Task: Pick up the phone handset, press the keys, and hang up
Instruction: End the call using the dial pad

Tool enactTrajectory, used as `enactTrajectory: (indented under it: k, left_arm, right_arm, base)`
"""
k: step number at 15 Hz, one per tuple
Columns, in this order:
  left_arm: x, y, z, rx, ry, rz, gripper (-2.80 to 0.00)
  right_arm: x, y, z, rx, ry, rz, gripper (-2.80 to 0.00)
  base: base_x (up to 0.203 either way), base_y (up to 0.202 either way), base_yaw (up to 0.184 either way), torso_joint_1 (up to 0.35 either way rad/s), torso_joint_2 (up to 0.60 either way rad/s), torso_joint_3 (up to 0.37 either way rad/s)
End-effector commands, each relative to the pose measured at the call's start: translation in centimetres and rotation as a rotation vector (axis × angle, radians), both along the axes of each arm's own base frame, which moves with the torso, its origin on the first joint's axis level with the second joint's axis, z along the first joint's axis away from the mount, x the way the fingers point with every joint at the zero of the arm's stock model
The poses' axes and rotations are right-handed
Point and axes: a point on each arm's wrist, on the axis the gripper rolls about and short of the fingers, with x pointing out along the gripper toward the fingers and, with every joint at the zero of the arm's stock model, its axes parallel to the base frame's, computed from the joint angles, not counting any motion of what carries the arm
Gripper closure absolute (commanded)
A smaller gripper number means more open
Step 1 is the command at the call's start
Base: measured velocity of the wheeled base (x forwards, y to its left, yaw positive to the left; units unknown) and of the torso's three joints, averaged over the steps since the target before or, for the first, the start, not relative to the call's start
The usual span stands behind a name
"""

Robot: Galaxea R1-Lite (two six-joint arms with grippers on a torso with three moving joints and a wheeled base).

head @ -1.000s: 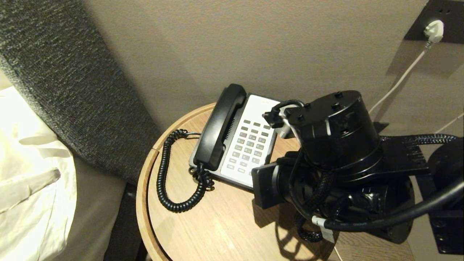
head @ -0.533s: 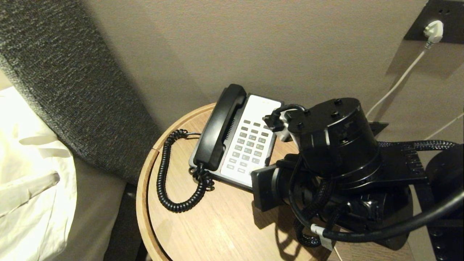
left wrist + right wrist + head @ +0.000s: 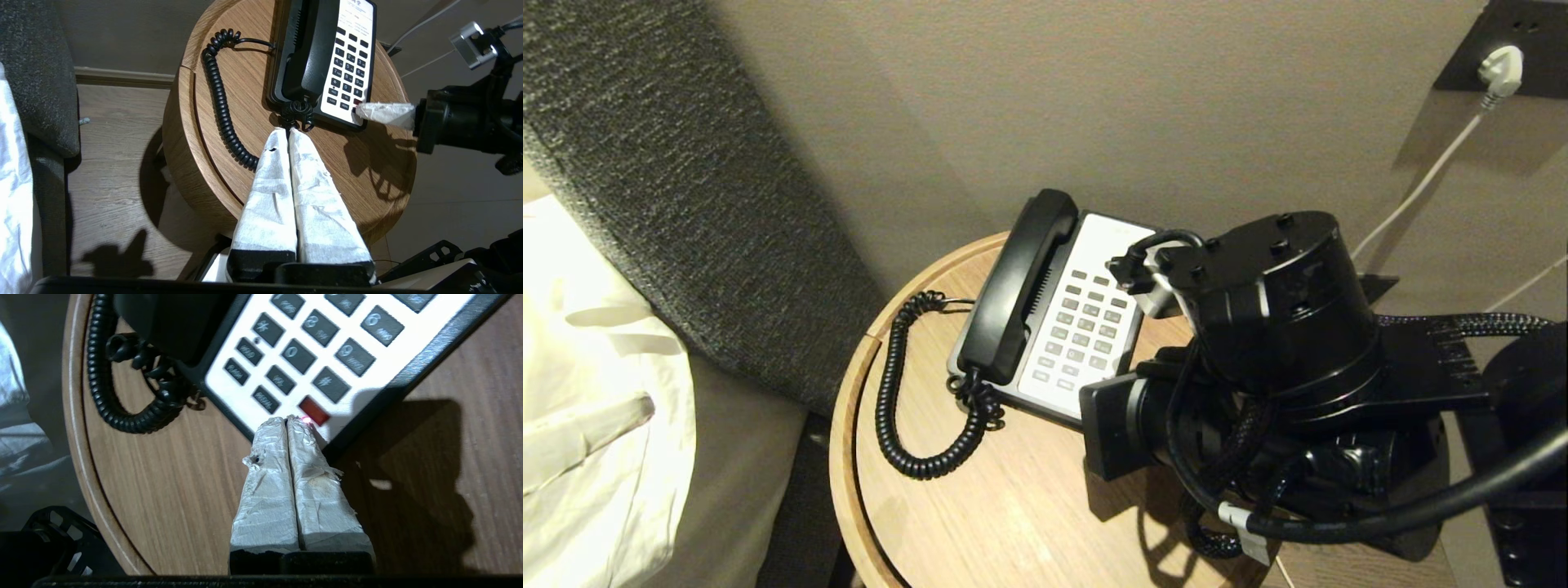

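The glossy black phone handset (image 3: 1017,286) lies in its cradle on the left side of the phone base, and its coiled cord (image 3: 890,392) loops over the round wooden table (image 3: 980,506). The grey keys (image 3: 1086,327) fill the white faceplate beside it. My right gripper (image 3: 287,419) is shut, its taped tips at the red key (image 3: 314,410) in the keypad's near corner; in the head view the arm (image 3: 1258,351) hides the fingers. My left gripper (image 3: 287,130) is shut and empty, held up left of the table, pointing toward the cord end of the handset (image 3: 310,53).
A grey upholstered headboard (image 3: 670,188) and white bedding (image 3: 588,392) stand left of the table. A white plug (image 3: 1500,69) sits in a wall socket at the back right, its cable trailing down behind the right arm. Bare tabletop lies in front of the phone.
The right arm has edged slightly left over the phone's near corner. The handset and cord have not moved.
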Motion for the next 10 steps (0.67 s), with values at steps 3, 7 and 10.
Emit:
enactTrajectory:
  k: [3, 7, 10]
  left_arm:
    - [-0.06, 0.06, -0.08, -0.002, 0.003, 0.002, 0.00]
    - [-0.09, 0.09, -0.09, -0.002, 0.003, 0.002, 0.00]
    - [-0.07, 0.07, -0.04, -0.003, 0.002, 0.002, 0.00]
  right_arm:
    - [-0.13, 0.00, 0.30, 0.011, -0.007, 0.001, 0.00]
    - [-0.10, 0.04, 0.06, 0.002, -0.005, -0.001, 0.00]
    - [-0.14, -0.03, -0.18, -0.010, 0.000, -0.002, 0.00]
  base:
    - [0.000, 0.000, 0.000, 0.000, 0.00, 0.000]
    - [0.000, 0.000, 0.000, 0.000, 0.00, 0.000]
    - [0.000, 0.000, 0.000, 0.000, 0.00, 0.000]
